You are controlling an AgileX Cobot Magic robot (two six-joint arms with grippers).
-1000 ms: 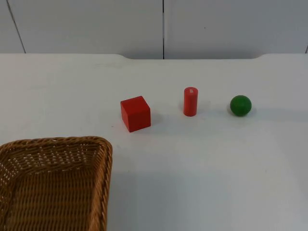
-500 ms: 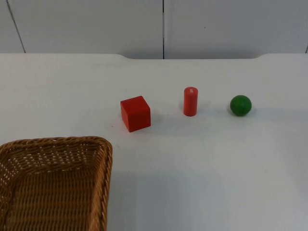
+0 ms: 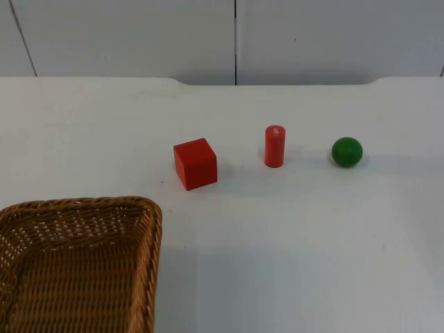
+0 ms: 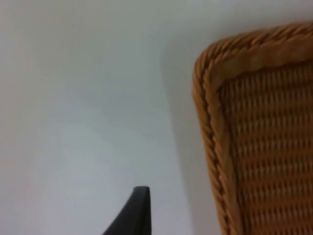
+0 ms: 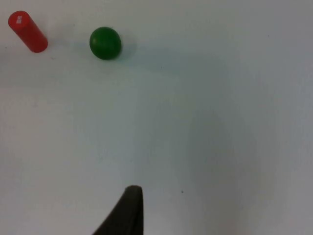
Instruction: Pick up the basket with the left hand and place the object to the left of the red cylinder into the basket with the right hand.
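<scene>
White bench (image 3: pixel 291 263) under a grey partition wall (image 3: pixel 139 35) — red cube (image 3: pixel 195 163), red cylinder (image 3: pixel 274 146) and green ball (image 3: pixel 346 152) sit well apart in a row, easy picking, the cube being left of the cylinder. The wicker basket (image 3: pixel 83 270) rests on the bench with the left end effector (image 4: pixel 132 215) just beside its rim; the right end effector (image 5: pixel 122 213) hangs back from the ball — whether either is released or clenched I cannot tell. No readable writing anywhere.

Basket (image 3: pixel 83 267): woven wicker, golden brown, with a twisted rope-pattern rim and a finer ribbed weave on its walls. Cube (image 3: pixel 195 163): plain red. Cylinder (image 3: pixel 275 146): red, lighter than the cube, with a small pale mark on its top face. Ball (image 3: pixel 347 152): solid dark green. Table top (image 3: pixel 305 236): plain white. Partition wall (image 3: pixel 139 38): pale grey with thin dark seams.
</scene>
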